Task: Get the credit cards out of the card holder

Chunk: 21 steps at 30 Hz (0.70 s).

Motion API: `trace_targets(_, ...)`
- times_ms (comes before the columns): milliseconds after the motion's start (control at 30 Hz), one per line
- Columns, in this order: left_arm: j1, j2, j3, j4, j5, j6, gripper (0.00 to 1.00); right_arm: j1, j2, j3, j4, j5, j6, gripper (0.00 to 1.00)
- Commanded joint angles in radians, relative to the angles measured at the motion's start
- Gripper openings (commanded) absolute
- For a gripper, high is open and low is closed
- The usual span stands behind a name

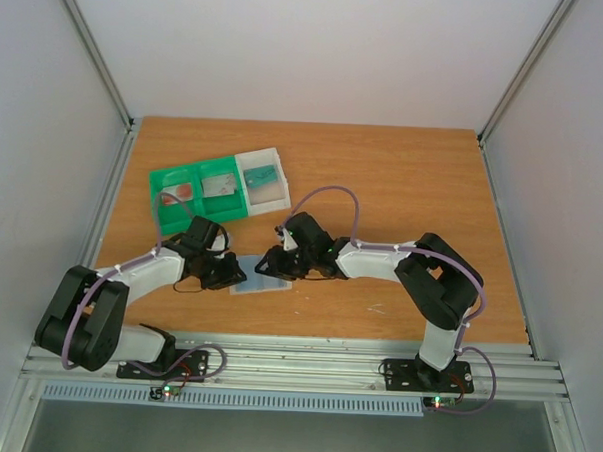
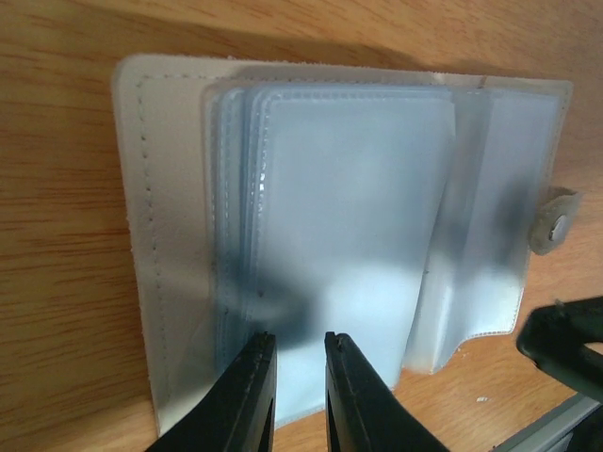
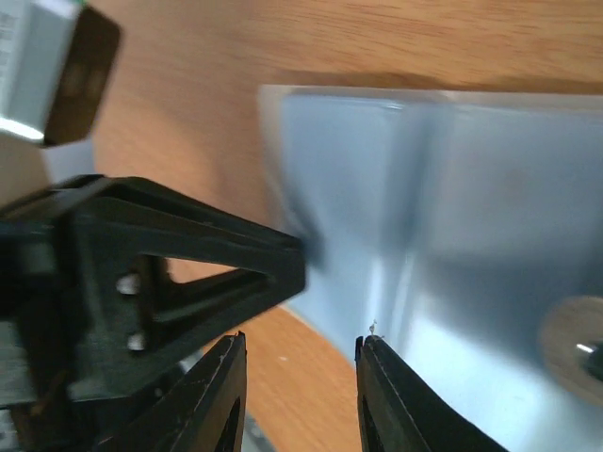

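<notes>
Though barely parted, the left tool (image 2: 298, 341) touches the card holder (image 2: 170, 188).

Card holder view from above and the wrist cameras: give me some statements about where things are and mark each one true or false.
1. The card holder lies open on the table. True.
2. It sits inside the green-and-white tray. False: it lies on the table, nearer the arm bases than the tray, between the left gripper and the right gripper.
3. The right gripper holds a red card. False: nothing is between its fingers.
4. The tray has three compartments. True.
</notes>
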Motion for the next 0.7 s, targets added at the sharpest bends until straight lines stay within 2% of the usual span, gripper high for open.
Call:
trace_targets(0, -0.002, -0.033, -0.022, 0.009, -0.010, -0.007, 0.17, 0.008, 0.020, -0.008, 0.159, -0.088, 0.054, 0.34)
trace_targets(167, -0.002, -0.079, 0.000, -0.027, -0.010, -0.025, 0.18, 0.008, 0.017, -0.003, 0.182, -0.115, 0.060, 0.35)
trace_targets(400, -0.001, -0.111, 0.026, -0.090, -0.064, -0.023, 0.24, 0.007, -0.091, -0.028, -0.143, 0.135, -0.080, 0.34)
trace_targets(667, -0.001, -0.035, 0.031, -0.085, -0.134, -0.007, 0.25, 0.006, -0.079, -0.042, -0.201, 0.212, -0.093, 0.34)
